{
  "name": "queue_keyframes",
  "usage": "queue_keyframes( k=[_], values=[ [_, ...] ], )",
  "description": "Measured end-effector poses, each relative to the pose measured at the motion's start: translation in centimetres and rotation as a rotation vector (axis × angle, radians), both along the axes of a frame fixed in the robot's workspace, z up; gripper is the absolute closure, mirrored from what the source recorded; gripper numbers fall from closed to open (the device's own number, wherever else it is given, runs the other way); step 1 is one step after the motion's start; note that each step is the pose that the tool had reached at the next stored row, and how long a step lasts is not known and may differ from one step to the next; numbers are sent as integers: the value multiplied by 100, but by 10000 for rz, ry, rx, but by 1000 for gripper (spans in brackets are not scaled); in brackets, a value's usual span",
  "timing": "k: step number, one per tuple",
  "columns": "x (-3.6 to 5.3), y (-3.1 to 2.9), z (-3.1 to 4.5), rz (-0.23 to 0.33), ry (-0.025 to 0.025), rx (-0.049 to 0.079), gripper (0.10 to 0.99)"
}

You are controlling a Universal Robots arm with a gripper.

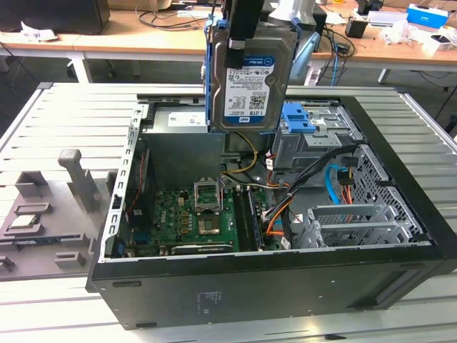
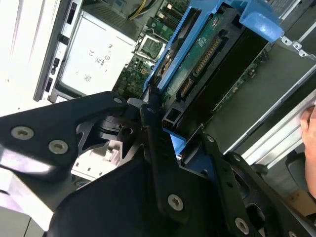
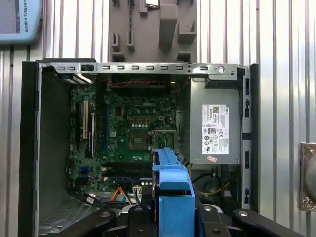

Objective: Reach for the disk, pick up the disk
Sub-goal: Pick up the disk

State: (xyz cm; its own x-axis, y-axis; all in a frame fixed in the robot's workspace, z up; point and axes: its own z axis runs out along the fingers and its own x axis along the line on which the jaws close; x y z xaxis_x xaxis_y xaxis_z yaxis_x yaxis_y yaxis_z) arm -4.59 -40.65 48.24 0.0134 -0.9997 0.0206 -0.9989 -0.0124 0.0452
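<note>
our claw (image 1: 245,30) is clamped shut on the disk (image 1: 251,78), holding it upright in the air above the far side of the open computer case (image 1: 271,282). we see the disk's label facing the near side. the green motherboard (image 1: 187,218) lies well below it, toward the exterior view's left of the case floor.

Work table (image 1: 64,114): ribbed silver-grey metal slats, brightly and evenly lit; seen from above in the first wrist view (image 3: 286,98).
Fixture plate (image 1: 43,214): grey, moulded, lying on the table at the exterior view's left.
Desks (image 1: 143,39): light wood, along the far side, strewn with cables (image 1: 161,16) and boxes (image 1: 426,14).
Floor (image 1: 43,71): dark beneath the desks.
</note>
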Motion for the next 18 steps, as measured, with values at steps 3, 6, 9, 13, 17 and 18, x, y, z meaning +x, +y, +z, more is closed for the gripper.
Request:
queue_keyframes(
  k=[3, 6, 9, 13, 17, 18],
  values=[
    [3, -52, -1, 0, 0, -1, 718],
    [5, -93, -2, 0, 0, 0, 718],
    [8, -154, -3, 0, 0, -1, 718],
    [11, -217, -4, 0, 0, 0, 718],
    [15, -285, -5, 0, 0, -1, 718],
    [16, -307, -5, 0, 0, -1, 718]
  ],
)
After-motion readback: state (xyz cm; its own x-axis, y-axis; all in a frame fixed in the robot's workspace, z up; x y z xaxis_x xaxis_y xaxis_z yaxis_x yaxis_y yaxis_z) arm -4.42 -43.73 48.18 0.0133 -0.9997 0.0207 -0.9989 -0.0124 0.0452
